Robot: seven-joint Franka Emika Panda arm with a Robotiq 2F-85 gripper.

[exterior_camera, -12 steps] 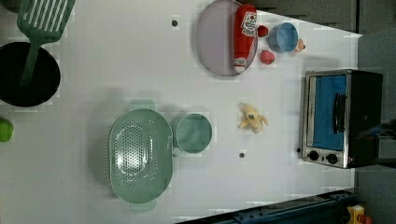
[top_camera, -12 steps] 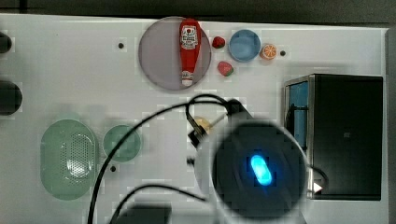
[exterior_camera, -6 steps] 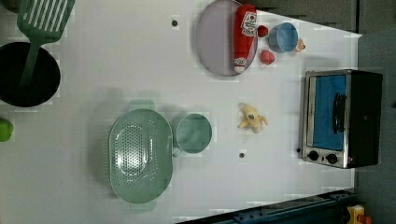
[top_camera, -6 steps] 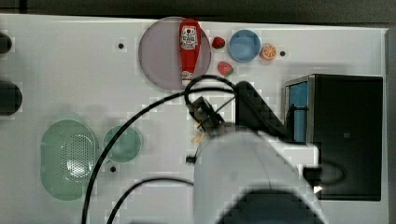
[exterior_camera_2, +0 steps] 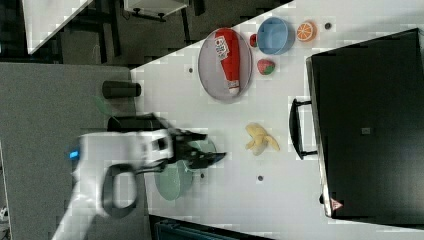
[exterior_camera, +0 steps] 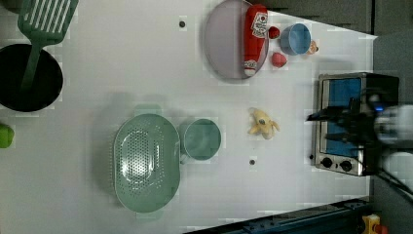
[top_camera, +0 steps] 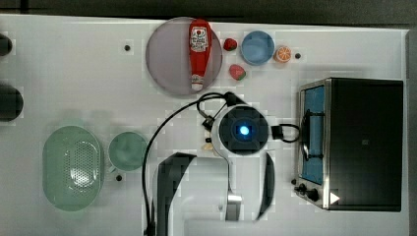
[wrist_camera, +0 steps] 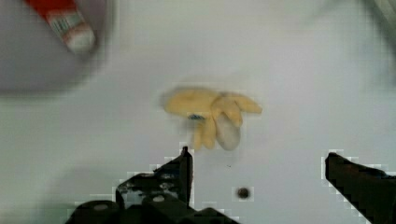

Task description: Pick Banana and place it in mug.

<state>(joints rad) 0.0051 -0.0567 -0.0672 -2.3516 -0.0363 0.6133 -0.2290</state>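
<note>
The banana (exterior_camera: 262, 124) is a small pale yellow, partly peeled piece lying on the white table between the mug and the toaster oven; it is also in the right view (exterior_camera_2: 260, 137) and the wrist view (wrist_camera: 212, 114). In the top view my wrist (top_camera: 242, 130) hangs over it and just a tip of the banana (top_camera: 208, 146) peeks out. My gripper (wrist_camera: 259, 163) is open and empty, held above the table with the banana just beyond its fingertips (wrist_camera: 187, 163). The sage-green mug (top_camera: 127, 151) stands upright beside the basket, at the top view's left, also in the left view (exterior_camera: 200, 139).
A red ketchup bottle (top_camera: 198, 51) lies on a grey plate (top_camera: 167, 59). Near it are a blue bowl (top_camera: 257, 47), two strawberries and an orange slice (top_camera: 282, 54). A toaster oven (top_camera: 354, 142) stands at the top view's right, a green basket (top_camera: 73, 167) at the top view's left.
My arm has swung toward the ketchup plate in the top view and now sits over the banana; it has entered the left view from the right. The banana and mug have not moved.
</note>
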